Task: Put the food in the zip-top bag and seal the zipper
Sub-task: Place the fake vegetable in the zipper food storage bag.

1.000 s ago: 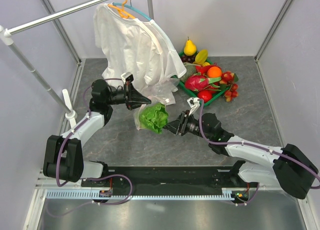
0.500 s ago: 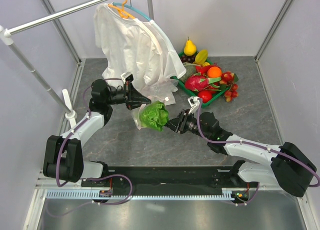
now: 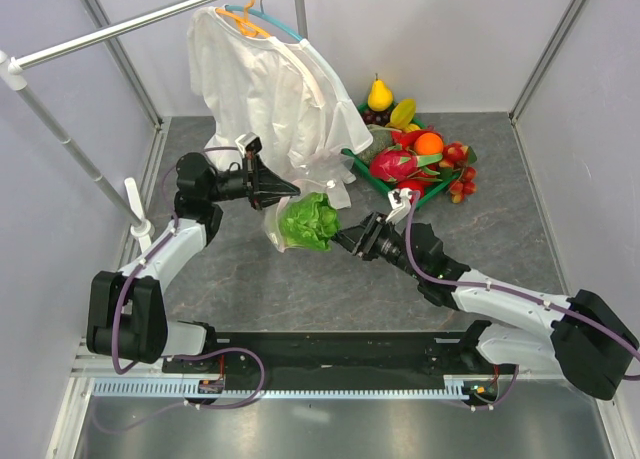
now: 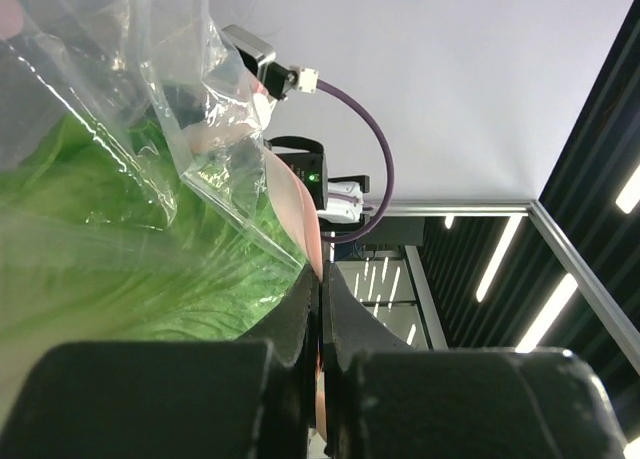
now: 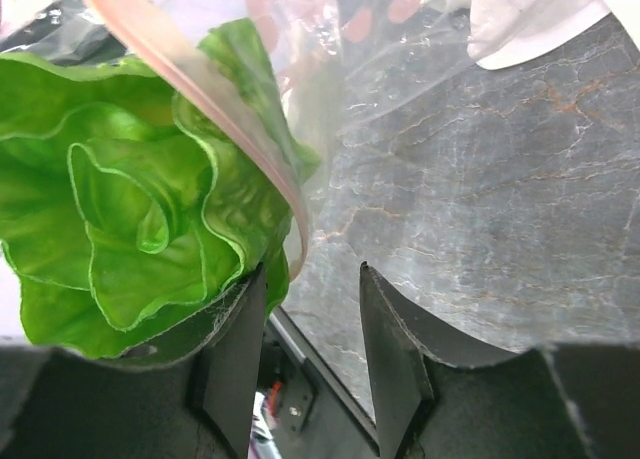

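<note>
At centre of surface (image 3: 500,229), lettuce (image 3: 305,222) partly inside zip-top bag (image 5: 400,49); left claw (image 4: 318,279) clamps its rim, right claw (image 5: 310,279) apart; other food (image 3: 420,154), zipper (image 5: 200,89) outstanding.

I find the leafy green lettuce (image 3: 305,222) lodged partway inside the mouth of the clear dotted zip-top bag (image 5: 420,39), the pink zipper (image 5: 230,119) unsealed across its leaves, the remaining food (image 3: 392,164) heaped well apart.
</note>
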### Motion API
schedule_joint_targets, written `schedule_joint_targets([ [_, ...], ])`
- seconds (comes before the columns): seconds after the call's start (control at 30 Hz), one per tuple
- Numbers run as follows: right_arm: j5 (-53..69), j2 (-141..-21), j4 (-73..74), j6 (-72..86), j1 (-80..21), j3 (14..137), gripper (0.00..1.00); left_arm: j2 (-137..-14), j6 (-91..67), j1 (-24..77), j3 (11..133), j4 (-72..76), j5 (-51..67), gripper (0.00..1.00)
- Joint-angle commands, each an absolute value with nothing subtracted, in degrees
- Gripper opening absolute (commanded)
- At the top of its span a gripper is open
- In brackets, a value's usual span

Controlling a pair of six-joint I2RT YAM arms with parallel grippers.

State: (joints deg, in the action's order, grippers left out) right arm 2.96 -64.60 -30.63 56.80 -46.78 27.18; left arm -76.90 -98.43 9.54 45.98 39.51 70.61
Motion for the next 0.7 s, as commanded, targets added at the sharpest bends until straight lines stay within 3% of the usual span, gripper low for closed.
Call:
schedule_joint_targets([
  [0.0,0.44,-64.25,-31.11,60.64,-47.37,29.97,0.50,-76.55,-101.34,9.05,50.27,44.47,69.87,0.02],
  [0.57,2.64,-64.42,-33.75,61.79,-48.52,32.43,0.49,-76.11,-100.90,8.96,48.25,43.95,70.14,0.02],
  [0.67,1.15,-65.74,-32.88,60.12,-48.52,32.78,0.42,-76.38,-100.81,8.88,48.78,43.77,70.40,0.02],
])
